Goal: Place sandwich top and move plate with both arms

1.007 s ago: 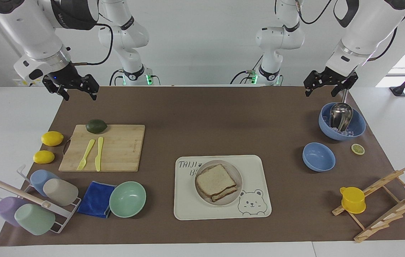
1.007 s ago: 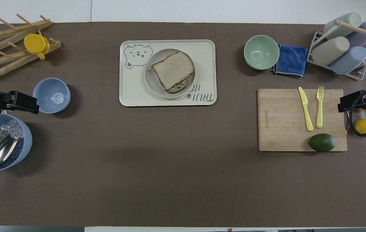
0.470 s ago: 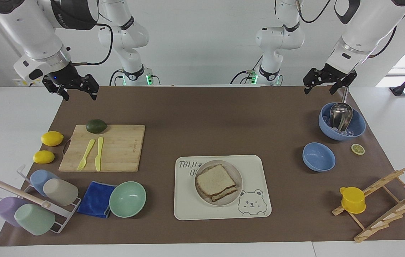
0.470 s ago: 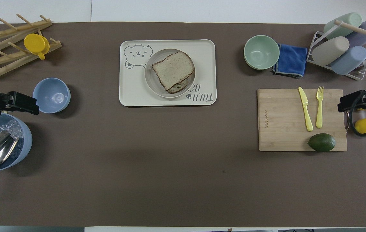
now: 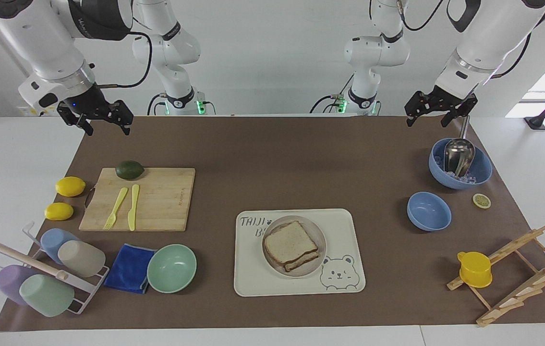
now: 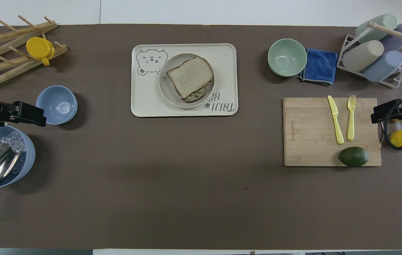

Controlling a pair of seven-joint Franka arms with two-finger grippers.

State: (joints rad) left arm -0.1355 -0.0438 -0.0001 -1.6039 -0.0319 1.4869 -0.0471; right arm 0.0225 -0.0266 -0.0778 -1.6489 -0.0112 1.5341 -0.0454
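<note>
The sandwich top (image 5: 290, 241), a plain pale brown bread slice, lies on another slice on the small round plate (image 5: 321, 236). The plate stands on the cream bear-printed tray (image 5: 349, 230). In the overhead view the sandwich top (image 6: 190, 76) rests on the plate (image 6: 165, 90) in the tray's middle (image 6: 144, 95). My left gripper (image 5: 426, 122) hangs open and empty over the mat's edge, above the ice bowl; it also shows in the overhead view (image 6: 27, 114). My right gripper (image 5: 108, 129) hangs open and empty over the mat's corner at the right arm's end, seen in the overhead view (image 6: 381, 115) too.
A blue bowl of ice with a metal scoop (image 5: 459, 163), a small blue bowl (image 5: 429, 210) and a wooden rack with a yellow cup (image 5: 475, 269) stand at the left arm's end. A cutting board (image 5: 157, 199) with avocado and cutlery, two lemons, a mint-green bowl (image 5: 172, 268), a blue cloth and a cup rack stand at the right arm's end.
My left gripper has barely moved. The right arm, sandwich and plate have not moved.
</note>
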